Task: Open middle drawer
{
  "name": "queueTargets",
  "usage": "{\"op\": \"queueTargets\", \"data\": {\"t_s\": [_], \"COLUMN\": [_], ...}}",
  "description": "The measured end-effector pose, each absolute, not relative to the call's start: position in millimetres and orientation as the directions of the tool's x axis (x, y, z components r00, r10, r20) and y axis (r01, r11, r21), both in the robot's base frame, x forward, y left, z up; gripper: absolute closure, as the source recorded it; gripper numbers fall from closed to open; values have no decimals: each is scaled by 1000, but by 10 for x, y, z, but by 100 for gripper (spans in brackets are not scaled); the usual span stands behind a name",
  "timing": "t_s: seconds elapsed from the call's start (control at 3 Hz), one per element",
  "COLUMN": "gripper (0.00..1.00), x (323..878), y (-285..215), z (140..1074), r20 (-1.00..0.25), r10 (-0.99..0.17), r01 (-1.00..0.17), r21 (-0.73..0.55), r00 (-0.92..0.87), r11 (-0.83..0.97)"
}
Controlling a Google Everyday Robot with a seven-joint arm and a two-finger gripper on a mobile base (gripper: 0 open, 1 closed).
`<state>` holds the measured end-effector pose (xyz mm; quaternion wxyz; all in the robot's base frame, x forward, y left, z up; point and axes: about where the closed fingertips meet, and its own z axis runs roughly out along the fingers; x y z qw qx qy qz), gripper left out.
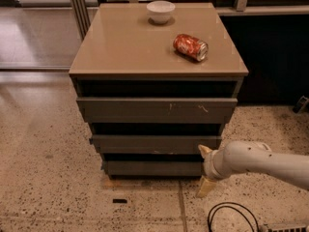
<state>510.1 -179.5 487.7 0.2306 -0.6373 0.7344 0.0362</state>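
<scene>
The cabinet (120,57) has three dark grey-brown drawer fronts. The middle drawer (154,144) is the second front, flat and handleless, and sits flush between the taller scratched top front (154,110) and the lowest front (152,168). My gripper (203,172) hangs at the end of the white arm, at the cabinet's lower right corner, beside the right ends of the middle and lowest fronts. One cream fingertip (204,150) points up by the middle drawer's right end, the other fingertip (204,187) points down near the floor. The fingers are spread apart and hold nothing.
A white bowl (161,11) and a red can (190,47) lying on its side rest on the cabinet top. A black cable loop (231,219) lies on the speckled floor at lower right. A small dark object (119,200) lies on the floor in front.
</scene>
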Motion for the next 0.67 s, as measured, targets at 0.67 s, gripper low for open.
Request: {"op": "queueTargets", "data": {"t_s": [0.67], "gripper": [0], "x": [5798], "y": [-1022], "z": [4632], "r20": [-429], "r10": [-901], "r01": [-966], "r21": [-254], "r00": [63], "r11": [54]}}
